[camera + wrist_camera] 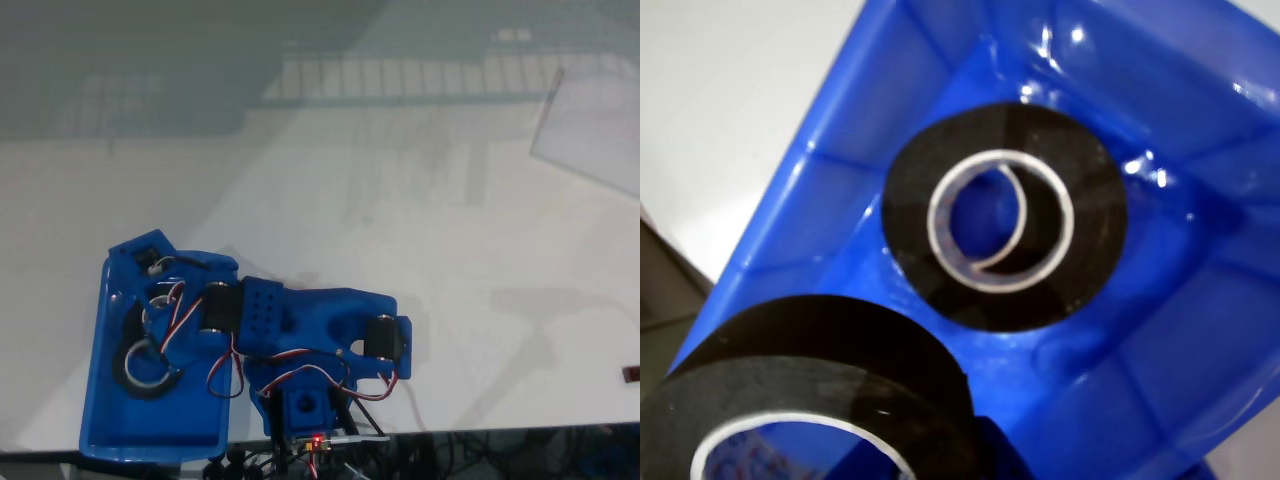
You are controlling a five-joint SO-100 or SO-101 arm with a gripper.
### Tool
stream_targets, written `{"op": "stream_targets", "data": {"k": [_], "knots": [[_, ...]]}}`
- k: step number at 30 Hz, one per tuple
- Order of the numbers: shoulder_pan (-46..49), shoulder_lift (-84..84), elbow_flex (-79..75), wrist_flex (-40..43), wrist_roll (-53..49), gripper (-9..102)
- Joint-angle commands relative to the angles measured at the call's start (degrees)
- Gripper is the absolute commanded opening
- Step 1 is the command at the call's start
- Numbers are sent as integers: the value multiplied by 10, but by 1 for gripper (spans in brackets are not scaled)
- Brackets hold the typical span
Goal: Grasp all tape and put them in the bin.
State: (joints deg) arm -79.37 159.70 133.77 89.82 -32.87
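The blue bin lies at the lower left of the fixed view, with my blue arm reaching over it from the right. My gripper hangs above the bin's middle, and how its jaws stand is unclear. One black tape roll lies flat inside the bin, and a second roll shows as a dark arc under the gripper. In the wrist view a roll lies flat on the bin floor. Another roll sits very close to the camera at the lower left.
The white table stretches wide beyond the bin. A translucent sheet lies at the upper right, and a small dark object at the right edge. Cables and the arm's base crowd the table's front edge.
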Motion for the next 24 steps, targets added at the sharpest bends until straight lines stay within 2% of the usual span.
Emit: {"op": "stream_targets", "data": {"k": [1, 7, 11, 17, 24], "knots": [[19, 3, -4, -16, 11, 20], [34, 4, -4, -36, 33, 25], [93, 15, -4, -87, 58, 25], [314, 28, -2, -227, 127, 26], [606, 68, 96, -475, 237, 25]]}}
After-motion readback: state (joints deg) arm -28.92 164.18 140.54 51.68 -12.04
